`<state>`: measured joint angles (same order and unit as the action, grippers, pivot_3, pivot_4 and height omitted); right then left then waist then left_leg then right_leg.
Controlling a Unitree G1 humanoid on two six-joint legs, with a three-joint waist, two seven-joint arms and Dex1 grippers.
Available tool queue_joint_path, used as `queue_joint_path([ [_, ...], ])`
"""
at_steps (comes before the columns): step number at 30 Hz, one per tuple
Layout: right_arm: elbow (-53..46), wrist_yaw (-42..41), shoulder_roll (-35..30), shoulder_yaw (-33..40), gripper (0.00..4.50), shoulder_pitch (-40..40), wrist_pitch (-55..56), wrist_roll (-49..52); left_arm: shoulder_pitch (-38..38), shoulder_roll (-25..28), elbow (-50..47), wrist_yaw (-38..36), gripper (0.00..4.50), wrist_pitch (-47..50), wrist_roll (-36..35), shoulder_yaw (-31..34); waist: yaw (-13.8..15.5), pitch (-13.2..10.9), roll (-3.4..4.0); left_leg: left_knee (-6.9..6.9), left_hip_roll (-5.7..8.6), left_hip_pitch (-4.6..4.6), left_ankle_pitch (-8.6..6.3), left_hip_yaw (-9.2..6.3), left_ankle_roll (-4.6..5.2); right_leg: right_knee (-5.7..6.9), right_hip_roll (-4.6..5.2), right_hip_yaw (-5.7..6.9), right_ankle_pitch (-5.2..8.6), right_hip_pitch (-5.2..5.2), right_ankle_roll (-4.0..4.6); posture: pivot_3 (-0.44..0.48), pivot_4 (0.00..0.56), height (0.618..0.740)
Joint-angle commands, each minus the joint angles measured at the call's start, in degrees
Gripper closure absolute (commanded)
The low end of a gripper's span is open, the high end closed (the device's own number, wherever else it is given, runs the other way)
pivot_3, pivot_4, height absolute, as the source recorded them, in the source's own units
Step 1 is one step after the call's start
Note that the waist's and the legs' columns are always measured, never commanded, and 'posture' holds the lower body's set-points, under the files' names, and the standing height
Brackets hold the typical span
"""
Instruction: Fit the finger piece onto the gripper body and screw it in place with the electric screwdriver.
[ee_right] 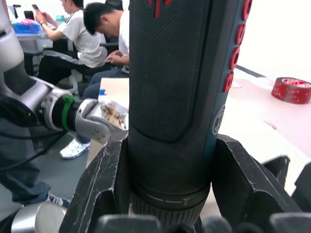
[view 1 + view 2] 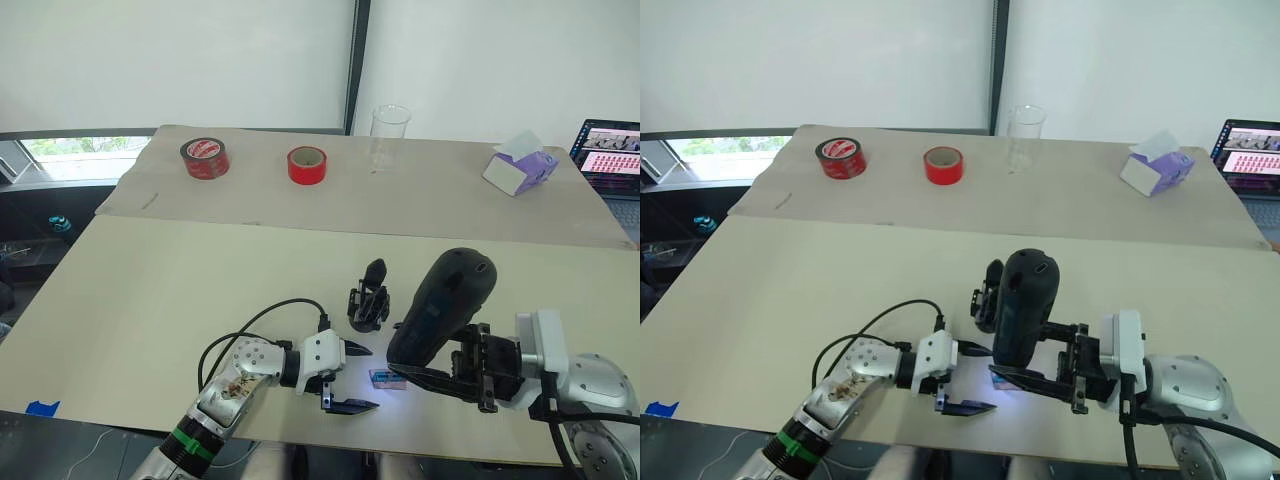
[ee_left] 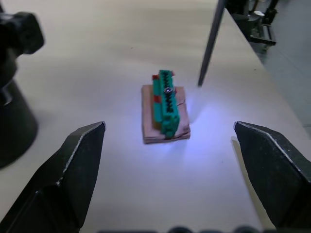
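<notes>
The gripper body (image 2: pixel 368 298) stands on the pale worktop (image 2: pixel 180 290), one black pointed finger sticking up from its blocky base. No loose finger piece can be made out on it or near it.

Just beside the gripper body, toward the robot, lies a small flat green-and-brown block (image 3: pixel 165 107): a green toothed connector on a brown base, with a small metal screw head on its top. It sits in a bluish-white pool of light on the worktop.

The electric screwdriver (image 2: pixel 438 303) is tilted, its thick dark barrel rising beside the gripper body and its lower end pointing down toward the block. Its thin metal bit (image 3: pixel 210 42) comes down just beside the block; whether the tip touches the worktop cannot be told. The right claw (image 1: pixel 170 187) is clenched around the screwdriver, one finger on each side of the barrel. Red marks show along the barrel in the right wrist view.

The left claw (image 2: pixel 352 378) is released, fingers spread wide and holding nothing, low over the worktop on the other side of the block from the screwdriver. The block lies ahead of the gap between its fingers.

Well beyond the gripper body, on a second worktop surface: two red tape rolls (image 2: pixel 204 158) (image 2: pixel 307 165), a clear plastic cup (image 2: pixel 389 132), a tissue box (image 2: pixel 521 165) and a laptop (image 2: pixel 608 160) at the edge. People (image 1: pixel 92 36) sit in the background of the right wrist view.
</notes>
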<state>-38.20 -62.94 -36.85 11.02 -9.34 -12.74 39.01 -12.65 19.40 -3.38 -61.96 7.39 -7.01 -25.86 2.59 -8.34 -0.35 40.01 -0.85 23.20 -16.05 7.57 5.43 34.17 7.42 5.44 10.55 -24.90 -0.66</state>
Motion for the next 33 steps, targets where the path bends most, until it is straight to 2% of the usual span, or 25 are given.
queue_joint_path([
  [1,-0.71,-0.55,0.16,0.26,2.58,0.91,3.07,0.36,-0.16,-0.35,-0.35,0.06,0.04,0.57,-0.48,-0.96,0.00,0.00,0.00,0.00,0.00,0.00,0.00,0.00,0.00,0.00,0.00,0.01,0.00,0.00,0.01,0.000,0.150,0.740],
  [9,0.10,-0.69,-0.46,1.07,2.58,1.81,2.78,1.19,-1.19,-1.02,0.89,0.31,0.04,-1.03,0.92,-2.29,-0.03,0.00,0.00,0.05,0.00,-0.02,0.01,-0.01,0.00,0.00,0.00,0.01,0.12,0.03,-0.20,0.000,0.150,0.740],
  [17,-0.27,2.42,-0.49,1.65,2.58,4.01,1.16,3.21,-1.55,-1.61,1.94,1.60,0.04,-1.50,1.35,-2.71,0.01,0.00,0.00,0.07,0.00,-0.02,0.01,-0.02,0.01,0.00,0.00,0.03,-0.02,0.07,0.01,0.000,0.150,0.740],
  [33,-0.85,2.81,-2.37,-0.13,2.58,3.96,-0.18,3.07,-1.67,-1.58,2.75,2.26,0.04,-1.78,1.69,-3.28,-0.01,0.00,0.00,0.13,0.00,-0.03,0.01,-0.06,0.02,0.00,0.00,0.05,-0.02,0.15,-0.04,0.000,0.150,0.740],
])
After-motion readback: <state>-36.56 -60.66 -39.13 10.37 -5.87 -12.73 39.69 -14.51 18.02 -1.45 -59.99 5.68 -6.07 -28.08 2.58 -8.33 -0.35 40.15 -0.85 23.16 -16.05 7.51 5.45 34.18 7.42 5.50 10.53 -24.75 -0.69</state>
